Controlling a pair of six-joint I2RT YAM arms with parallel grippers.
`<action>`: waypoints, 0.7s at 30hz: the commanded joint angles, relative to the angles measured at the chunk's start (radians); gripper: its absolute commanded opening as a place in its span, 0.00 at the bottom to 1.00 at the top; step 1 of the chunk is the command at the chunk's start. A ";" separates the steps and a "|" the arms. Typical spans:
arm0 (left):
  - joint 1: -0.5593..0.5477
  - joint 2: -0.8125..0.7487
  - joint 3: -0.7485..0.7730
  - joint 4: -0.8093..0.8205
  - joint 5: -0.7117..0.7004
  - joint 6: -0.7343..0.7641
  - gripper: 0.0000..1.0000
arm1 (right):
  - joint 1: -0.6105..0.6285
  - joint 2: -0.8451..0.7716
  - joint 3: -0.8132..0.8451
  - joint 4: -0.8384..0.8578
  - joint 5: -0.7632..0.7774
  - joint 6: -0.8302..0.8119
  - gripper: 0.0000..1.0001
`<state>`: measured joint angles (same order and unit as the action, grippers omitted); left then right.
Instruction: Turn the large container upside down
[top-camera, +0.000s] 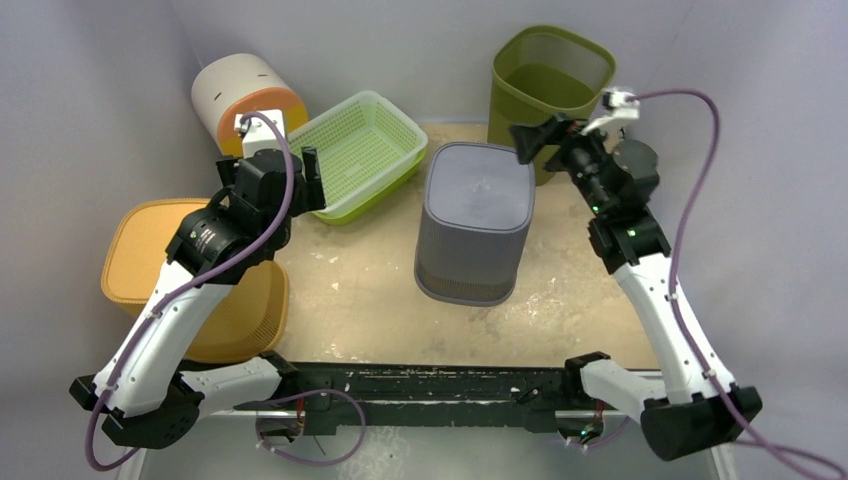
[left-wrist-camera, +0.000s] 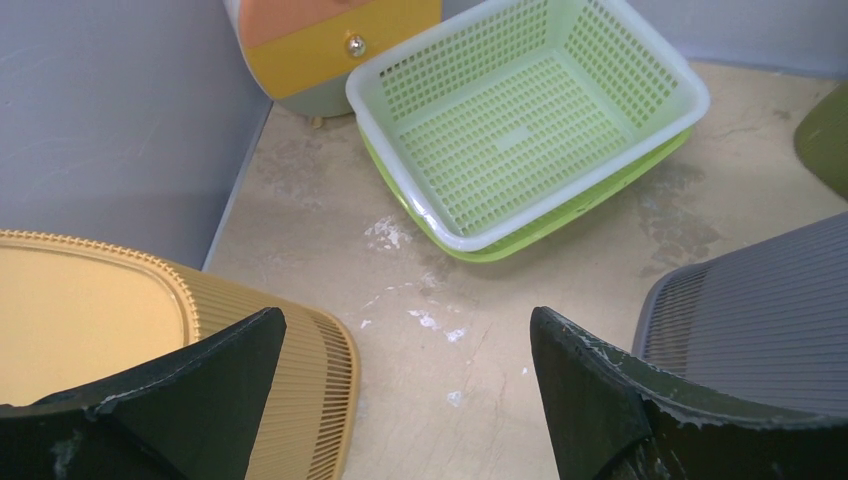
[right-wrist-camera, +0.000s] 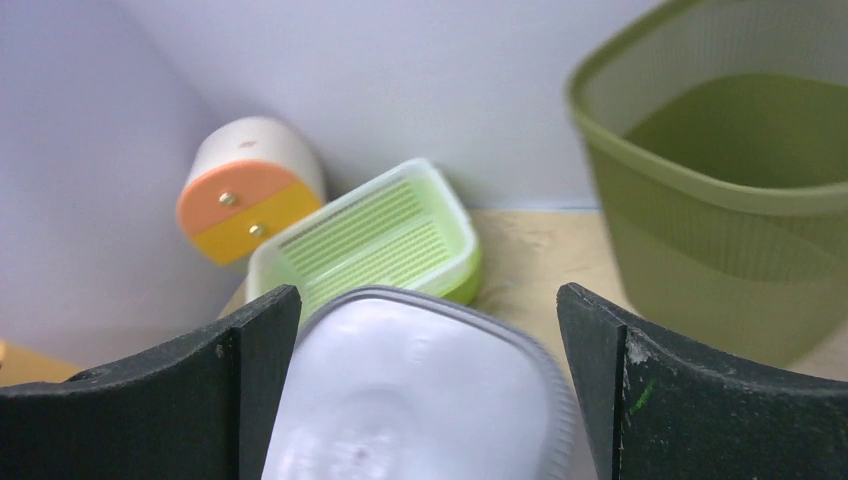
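On the far left sits the yellow bin (top-camera: 140, 250), right under my left arm. If I drop that arm, I think I bump it.

My left gripper (left-wrist-camera: 405, 325) is wide open and holds nothing. One finger is well above the green basket (top-camera: 350, 105). A quick swing down could shove the basket into the drum (top-camera: 240, 90) behind it.

The gray bin (top-camera: 475, 200) stands in the middle of the table (top-camera: 360, 290), between my two grippers. Its closed bottom faces up, so I think it is upside down now. If it is the one I must flip, I should not push it, or it could tip over again.

My right gripper (right-wrist-camera: 428, 300) is wide open too, and empty. It hangs over the far right side of the gray bin. The olive bin (top-camera: 505, 105) is just behind it with its mouth up. If I pull back fast, I may knock it.

The top view shows both arms and all the bins at once. My left wrist view shows more: thin slats on the gray bin's side and white marks on the table. My right wrist view shows the gray bin's smooth top between my fingers, and two small knobs on the drum. It shows some of the table around the bin.
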<state>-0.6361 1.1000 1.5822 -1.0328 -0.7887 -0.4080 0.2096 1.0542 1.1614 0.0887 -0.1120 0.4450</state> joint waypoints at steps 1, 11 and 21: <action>-0.002 -0.008 0.080 0.045 0.006 0.007 0.90 | 0.190 0.128 0.137 -0.090 0.125 -0.089 1.00; -0.002 -0.054 0.088 0.019 -0.003 0.010 0.90 | 0.554 0.439 0.423 -0.094 0.236 -0.137 1.00; -0.001 -0.070 0.107 -0.010 -0.007 0.011 0.90 | 0.678 0.650 0.545 -0.099 0.274 -0.125 1.00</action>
<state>-0.6361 1.0378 1.6566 -1.0416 -0.7879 -0.4072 0.8547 1.6470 1.6115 -0.0193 0.1158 0.3313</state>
